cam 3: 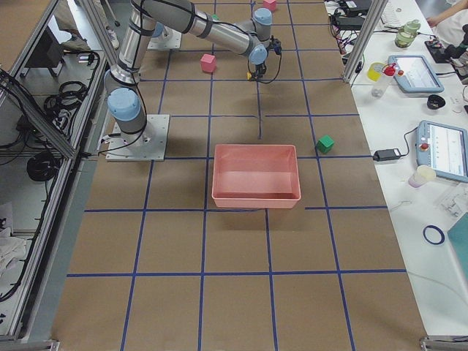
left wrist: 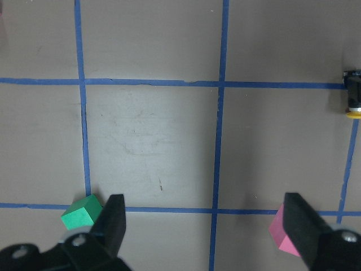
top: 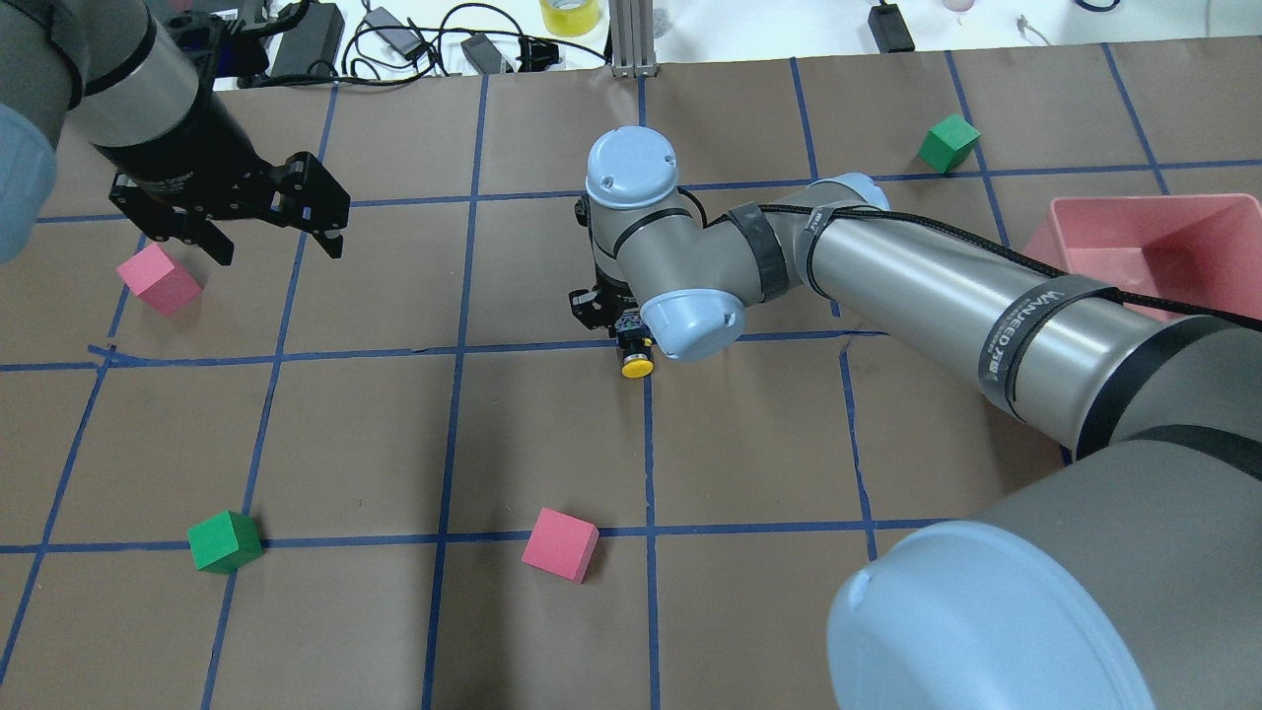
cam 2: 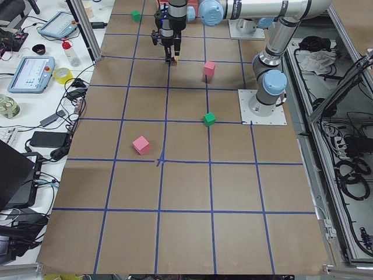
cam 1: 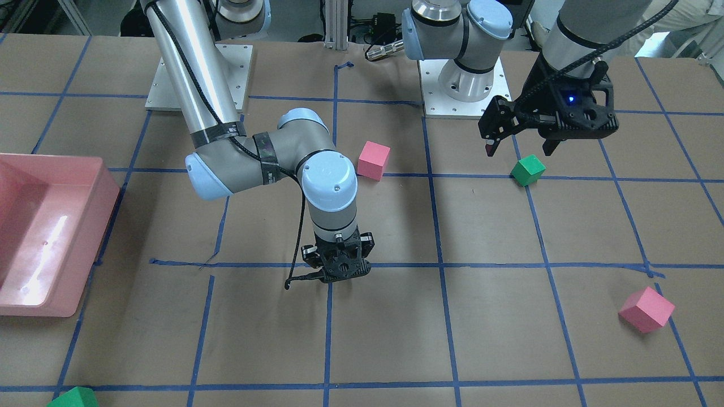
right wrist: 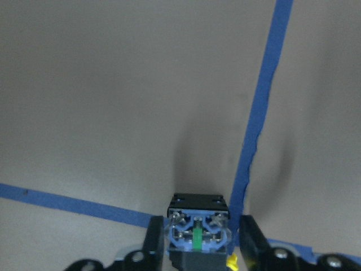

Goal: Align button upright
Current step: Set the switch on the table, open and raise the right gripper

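The button [top: 637, 363] has a round yellow cap, a black body and a base block with blue contacts [right wrist: 197, 232]. It lies sideways, with its cap toward the robot, at a blue tape crossing in the middle of the table. My right gripper [top: 629, 340] points straight down and is opening around it, a finger [right wrist: 153, 244] on each side of the base. In the front view the gripper [cam 1: 338, 277] hides the button. My left gripper [top: 276, 247] hangs open and empty above the table, far to the left; the button shows at the right edge of its wrist view [left wrist: 353, 103].
Pink cubes [top: 160, 279] [top: 560, 544] and green cubes [top: 225, 541] [top: 948, 143] lie scattered on the brown paper. A pink bin [top: 1163, 247] stands on the right side. Cables and a tape roll lie beyond the far edge.
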Tool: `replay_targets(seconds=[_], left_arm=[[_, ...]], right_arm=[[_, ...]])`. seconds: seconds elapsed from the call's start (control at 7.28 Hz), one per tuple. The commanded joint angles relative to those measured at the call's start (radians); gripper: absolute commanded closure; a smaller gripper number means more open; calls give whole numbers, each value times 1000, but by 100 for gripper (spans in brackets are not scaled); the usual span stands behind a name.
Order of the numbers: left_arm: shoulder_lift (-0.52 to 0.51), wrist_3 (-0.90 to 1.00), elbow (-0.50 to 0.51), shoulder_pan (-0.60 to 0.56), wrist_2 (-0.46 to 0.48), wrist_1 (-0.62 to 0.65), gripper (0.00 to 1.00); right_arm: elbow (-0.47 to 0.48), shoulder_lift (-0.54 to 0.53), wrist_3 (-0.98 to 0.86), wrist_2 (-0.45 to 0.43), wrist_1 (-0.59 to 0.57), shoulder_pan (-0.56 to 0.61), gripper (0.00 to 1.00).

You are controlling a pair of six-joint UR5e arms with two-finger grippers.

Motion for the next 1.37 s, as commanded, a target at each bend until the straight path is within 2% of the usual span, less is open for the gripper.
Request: replay_targets(seconds=[0.0,0.14,0.41,0.55,0.69,0.82,0.96,1.24], left_arm=[[8,2,2,1,3,33,0],[-1,2,-2,1,0,68,0],[-9,2,-11,12,2,74,0],[-18,-1,-20,12,0,83,0],[-38,-3,-34,12,-9,146,0],[-84,-1,-63,5,-12,251,0],[-109,-15,-123,-18,-14,317,0],[-156,-125,-213,-124,-14,535,0]], right_arm=[[-2,-26,-9,4,9,-2,0],[-10,-64,-47,0,17,-11,0],[-18,-223,-110,0,203,-116,0],[-34,-330,-141,10,363,-203,0],[-66,-424,-222,14,534,-277,0],[-103,-495,-227,-3,677,-328,0],[-126,-544,-270,-3,755,-369,0],[-136,-557,-324,-14,749,-388,0]])
